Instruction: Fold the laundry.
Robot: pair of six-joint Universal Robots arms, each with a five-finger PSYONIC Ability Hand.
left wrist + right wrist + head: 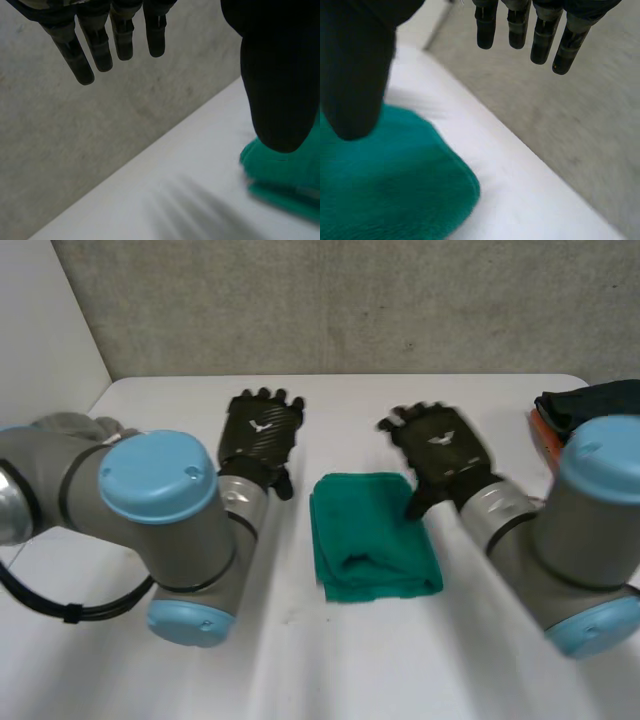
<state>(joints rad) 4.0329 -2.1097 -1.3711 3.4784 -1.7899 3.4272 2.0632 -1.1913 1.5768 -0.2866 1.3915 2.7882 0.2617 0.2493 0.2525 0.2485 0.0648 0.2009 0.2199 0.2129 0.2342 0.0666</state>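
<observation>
The green towel [372,535] sits folded into a chunky rectangle pretty much dead centre on the white table [350,400]. Its left and right edges are fairly straight. The near edge is a rolled, puffy fold, and the near-right corner bulges out a bit.

The left hand [260,430] is just left of the towel's far-left corner, apart from it and palm down. In the left wrist view its fingers [97,50] hang straight and relaxed with nothing in them. The thumb [280,80] hangs in front of the towel's [285,175] edge.

The right hand [445,452] is at the far-right corner, spread wide and holding nothing. In the right wrist view its fingers [542,42] point out past the table's far edge, and its thumb [355,75] is over the towel [385,185]. I honestly can't tell if the thumb touches the cloth or just hovers.

There's bare table all along the far side up to the grey wall [350,300], and a good stretch of it near of the towel between the two arms.

The clutter is well out at the sides. A pile of dark clothes [590,400] lies on an orange thing [543,438] at the far-right edge. A grey cloth [70,425] is bunched at the far left behind the left arm [150,510].
</observation>
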